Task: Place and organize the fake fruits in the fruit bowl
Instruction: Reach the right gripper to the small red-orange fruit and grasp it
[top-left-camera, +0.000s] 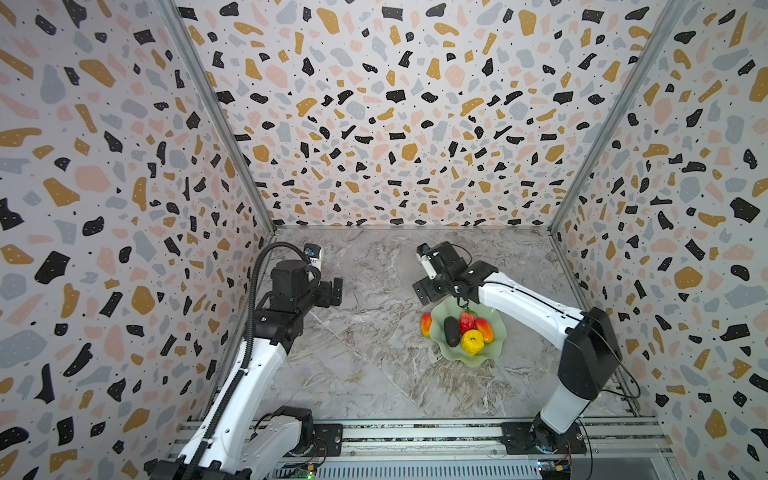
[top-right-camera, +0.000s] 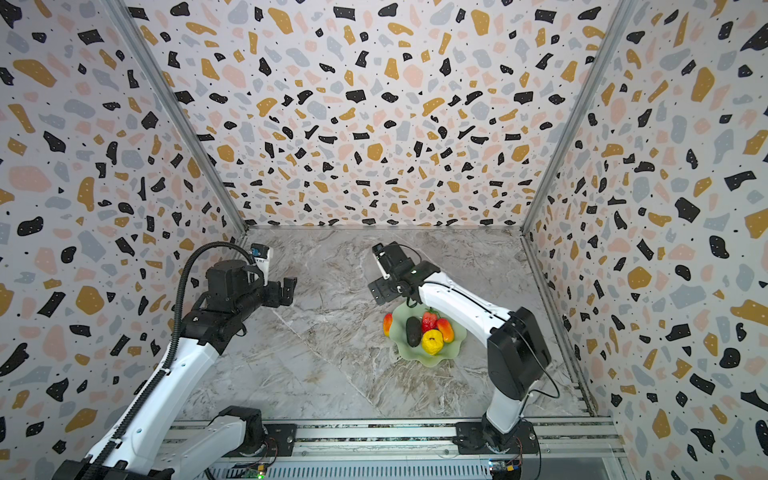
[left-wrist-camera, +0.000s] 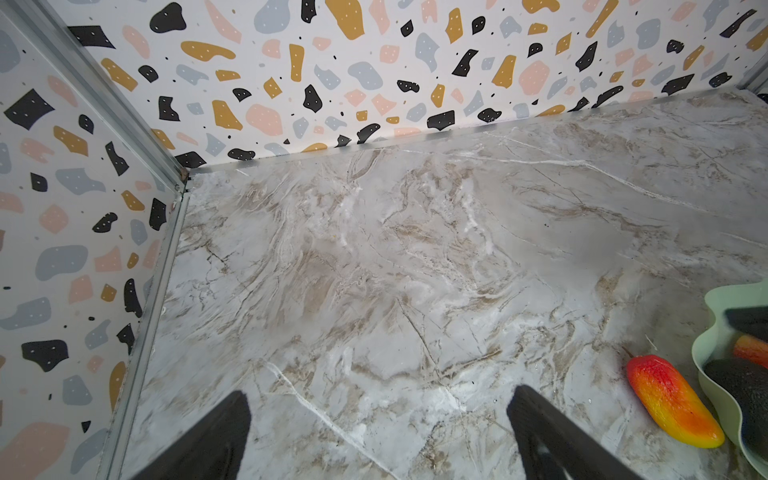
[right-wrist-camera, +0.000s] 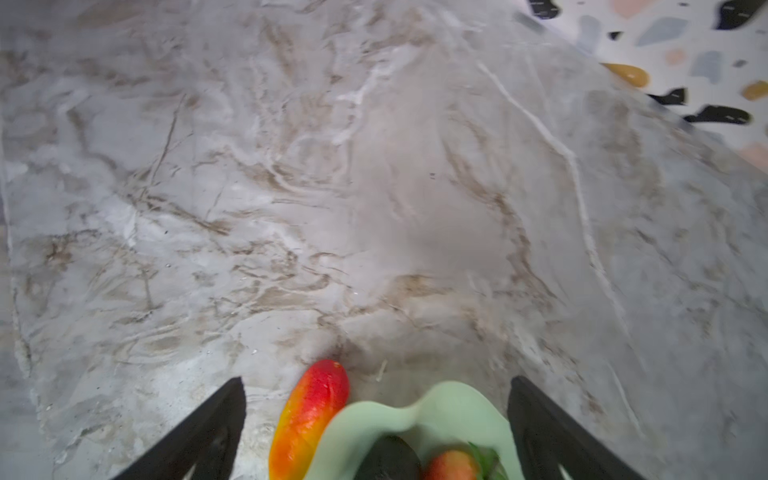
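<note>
The right gripper (right-wrist-camera: 377, 380) has its two black fingers (right-wrist-camera: 208, 428) spread wide, and nothing is between them. In both top views it hangs above the table, just past the far left edge of the fruit bowl (top-left-camera: 478, 358). Below it, the right wrist view shows the wavy mint-green rim of the bowl and, outside this rim, an elongated red-and-yellow fruit (right-wrist-camera: 309, 415). This fruit lies on the marble-patterned table (top-left-camera: 365, 374), not in the bowl. It lies along the left side of the rim, and I cannot tell if it really touches.

Inside the bowl four fruits sit close together. The dark oval fruit (top-left-camera: 451, 331) is on the left and the strawberry (top-left-camera: 466, 320) with green leaves is on the far side. The second elongated fruit (top-left-camera: 484, 329) is on the right, and the lumpy yellow fruit (top-left-camera: 472, 342) is on the near side, against its neighbours. The bowl stands on the right half of the table.

The left gripper (left-wrist-camera: 381, 392) is also spread apart and holds nothing. In both top views it is raised over the left side of the table, well apart from the bowl. Its wrist view catches the bowl and the outside fruit only at the edge. Walls with a terrazzo pattern (top-left-camera: 374, 124) close the table on three sides
</note>
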